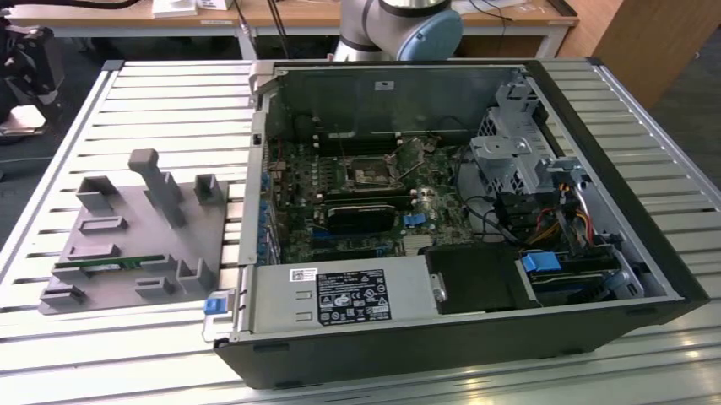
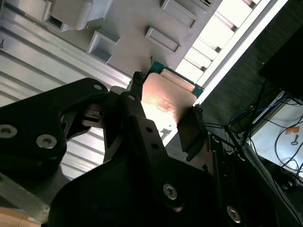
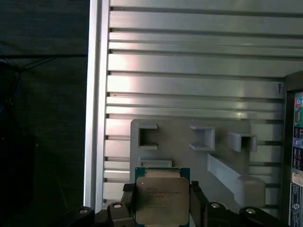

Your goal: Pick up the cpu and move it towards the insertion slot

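The cpu (image 3: 162, 194) is a flat square chip with a silvery top and a green rim, and my gripper (image 3: 162, 202) is shut on it, one black finger on each side edge. In the second wrist view the cpu (image 2: 166, 94) sits between the black fingers (image 2: 136, 81) of the gripper (image 2: 166, 98), lifted above the grey parts holder (image 2: 132, 28). The insertion slot (image 1: 372, 175) is the square silvery socket with a dark centre on the green board inside the open computer case (image 1: 586, 101).
The grey parts holder (image 1: 124, 245) lies on the slatted metal table (image 1: 169, 93) at the exterior view's left, with a green memory stick (image 1: 107, 263) on it. The arm's base (image 1: 400, 25) stands behind the case. Drive cages and cables (image 1: 541, 194) crowd the case's right side.
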Controlling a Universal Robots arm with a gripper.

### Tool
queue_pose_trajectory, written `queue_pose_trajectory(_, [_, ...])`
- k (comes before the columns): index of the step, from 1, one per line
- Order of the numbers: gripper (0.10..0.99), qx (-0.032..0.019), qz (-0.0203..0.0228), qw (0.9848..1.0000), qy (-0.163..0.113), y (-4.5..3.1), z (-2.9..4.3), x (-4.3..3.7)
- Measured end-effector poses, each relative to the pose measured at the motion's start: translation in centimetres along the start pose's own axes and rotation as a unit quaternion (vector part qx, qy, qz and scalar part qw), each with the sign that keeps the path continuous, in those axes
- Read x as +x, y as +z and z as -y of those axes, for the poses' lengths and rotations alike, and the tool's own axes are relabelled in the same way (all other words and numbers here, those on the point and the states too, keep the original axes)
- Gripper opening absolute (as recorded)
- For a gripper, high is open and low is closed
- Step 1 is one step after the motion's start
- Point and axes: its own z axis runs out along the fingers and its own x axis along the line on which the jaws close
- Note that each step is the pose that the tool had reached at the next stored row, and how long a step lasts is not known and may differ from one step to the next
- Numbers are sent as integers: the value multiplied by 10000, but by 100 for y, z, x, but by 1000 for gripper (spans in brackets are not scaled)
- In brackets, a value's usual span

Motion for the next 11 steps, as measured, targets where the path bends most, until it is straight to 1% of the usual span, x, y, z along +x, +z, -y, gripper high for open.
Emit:
queue_pose_trajectory(7, [541,1,0,10000,0,-104,-10,0])
queue_pose_trajectory(11, [541,1,0,10000,0,-146,-13,0])
